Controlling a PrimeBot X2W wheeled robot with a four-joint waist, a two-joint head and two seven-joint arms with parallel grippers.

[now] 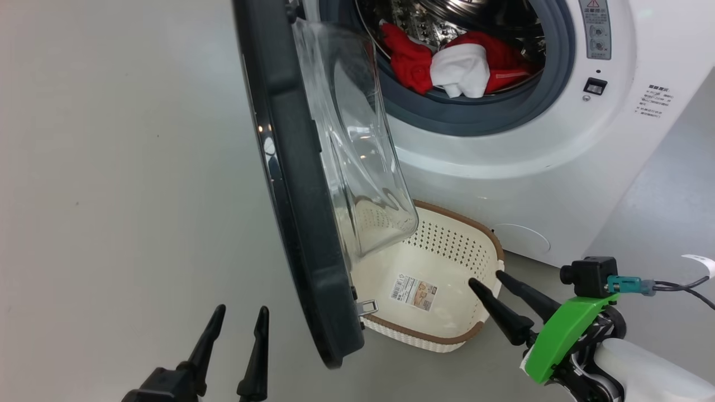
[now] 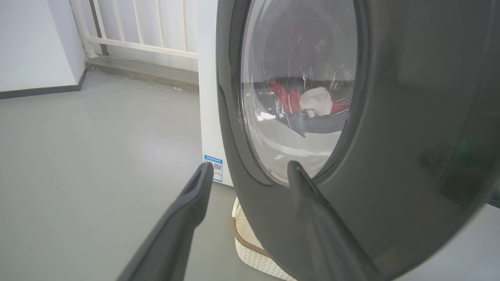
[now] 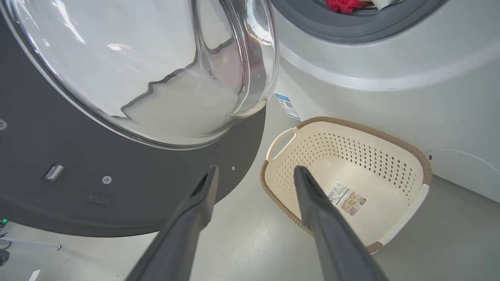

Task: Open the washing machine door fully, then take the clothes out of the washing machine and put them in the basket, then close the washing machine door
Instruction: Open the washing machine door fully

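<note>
**Hanging wide, the door point(image 1: 301, 223) leaves the clothes point(image 1: 458, 67) showing in the drum point(image 1: 416, 17)**

Head view: the door stands swung out from the washing machine point(image 1: 558, 151), edge-on, with its glass bowl above the left part of the basket point(image 1: 487, 230). The red and white clothes lie in the drum. The basket sits on the floor point(image 1: 111, 167) just before the machine, holding a paper label point(image 1: 414, 291). The left gripper point(image 1: 242, 308) is spread and empty, left of the door. The right gripper point(image 1: 485, 277) is spread and empty, tips over the basket's near right edge.

Left wrist view: the fingers are apart, one before the door's black outer ring. The clothes show through the glass.

Right wrist view: the fingers are parted, one before the door's inner face, the other before the basket.
</note>
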